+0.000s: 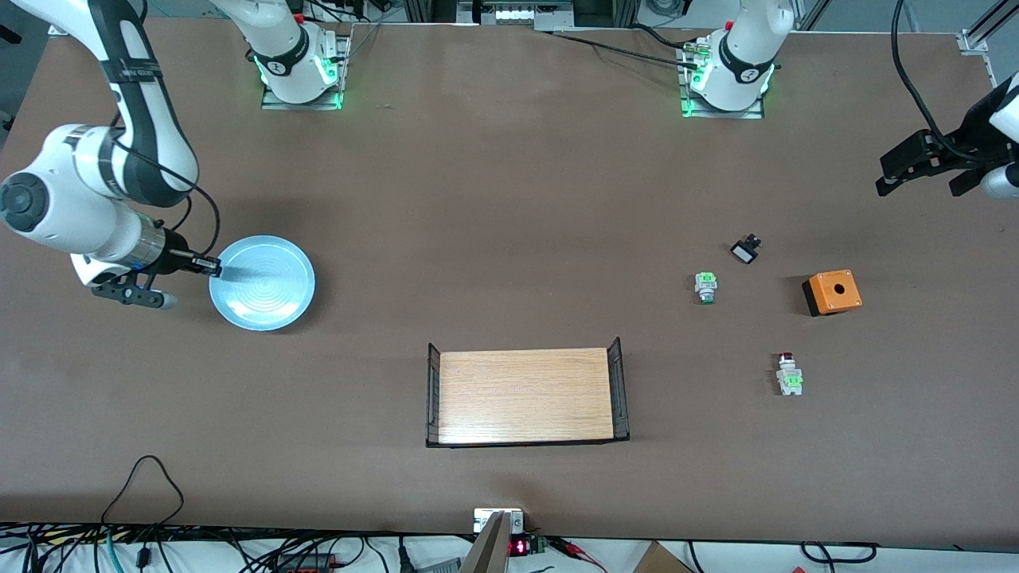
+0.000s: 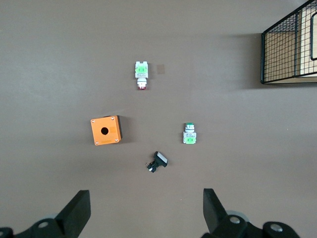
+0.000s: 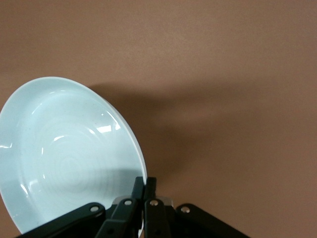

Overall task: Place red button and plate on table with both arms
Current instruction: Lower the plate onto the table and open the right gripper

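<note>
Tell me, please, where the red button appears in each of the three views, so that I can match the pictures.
Front view: the red button lies on the table toward the left arm's end, nearer to the camera than the orange box.
Left wrist view: it shows above the orange box in the picture.
Right wrist view: it is not in it.
Shared landmark: the orange box, in the front and left wrist views.

Glossy plate — matte table

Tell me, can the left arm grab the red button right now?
Probably yes. The left gripper hangs open and empty over the table's left-arm end, and the red button lies in the open. Nothing covers it; the orange box sits apart from it.
</note>
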Controlling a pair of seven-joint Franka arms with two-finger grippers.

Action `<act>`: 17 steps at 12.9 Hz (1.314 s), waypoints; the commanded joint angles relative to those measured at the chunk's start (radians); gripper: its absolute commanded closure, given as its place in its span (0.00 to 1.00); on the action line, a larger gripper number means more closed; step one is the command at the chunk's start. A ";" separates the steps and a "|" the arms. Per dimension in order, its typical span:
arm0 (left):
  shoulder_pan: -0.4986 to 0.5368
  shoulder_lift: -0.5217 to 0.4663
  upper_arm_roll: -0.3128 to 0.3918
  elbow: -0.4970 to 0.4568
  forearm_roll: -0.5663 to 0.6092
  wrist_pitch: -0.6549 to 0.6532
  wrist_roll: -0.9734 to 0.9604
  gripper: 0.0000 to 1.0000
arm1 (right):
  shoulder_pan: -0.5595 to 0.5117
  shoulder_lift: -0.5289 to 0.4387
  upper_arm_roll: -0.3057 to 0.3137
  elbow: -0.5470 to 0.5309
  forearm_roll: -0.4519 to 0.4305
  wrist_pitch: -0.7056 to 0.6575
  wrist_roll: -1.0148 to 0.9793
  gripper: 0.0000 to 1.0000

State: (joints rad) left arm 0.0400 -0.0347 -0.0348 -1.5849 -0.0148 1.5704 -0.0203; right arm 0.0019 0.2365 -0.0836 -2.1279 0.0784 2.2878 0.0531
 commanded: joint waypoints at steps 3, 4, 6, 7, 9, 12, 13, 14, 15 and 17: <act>0.008 0.019 -0.005 0.049 0.030 0.004 -0.006 0.00 | -0.042 -0.046 0.018 -0.164 0.007 0.153 -0.058 1.00; 0.008 0.036 -0.005 0.078 0.029 0.002 -0.006 0.00 | -0.049 -0.042 0.018 -0.173 0.009 0.166 -0.059 1.00; 0.011 0.038 -0.004 0.086 0.027 0.000 0.002 0.00 | -0.054 -0.031 0.018 -0.202 0.009 0.206 -0.078 1.00; 0.012 0.038 -0.004 0.086 0.029 0.000 0.002 0.00 | -0.062 -0.023 0.018 -0.216 0.009 0.228 -0.079 1.00; 0.012 0.039 -0.004 0.086 0.030 0.000 0.000 0.00 | -0.063 -0.003 0.018 -0.222 0.009 0.237 -0.082 1.00; 0.012 0.039 -0.004 0.086 0.029 0.000 -0.001 0.00 | -0.060 -0.006 0.018 -0.215 0.009 0.229 -0.081 0.01; 0.012 0.039 -0.005 0.088 0.029 0.000 -0.001 0.00 | -0.059 -0.017 0.021 -0.211 0.009 0.220 -0.081 0.00; 0.012 0.038 -0.005 0.088 0.029 -0.001 -0.001 0.00 | -0.059 -0.031 0.021 -0.210 0.009 0.213 -0.076 0.00; 0.012 0.038 -0.007 0.088 0.029 -0.001 -0.006 0.00 | -0.056 -0.043 0.022 -0.202 0.009 0.196 -0.073 0.00; 0.012 0.035 -0.007 0.091 0.029 -0.004 -0.003 0.00 | -0.054 -0.068 0.045 -0.167 0.009 0.139 -0.064 0.00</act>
State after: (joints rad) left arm 0.0500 -0.0111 -0.0345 -1.5273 -0.0147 1.5797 -0.0203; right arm -0.0416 0.2147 -0.0676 -2.3172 0.0788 2.4854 -0.0077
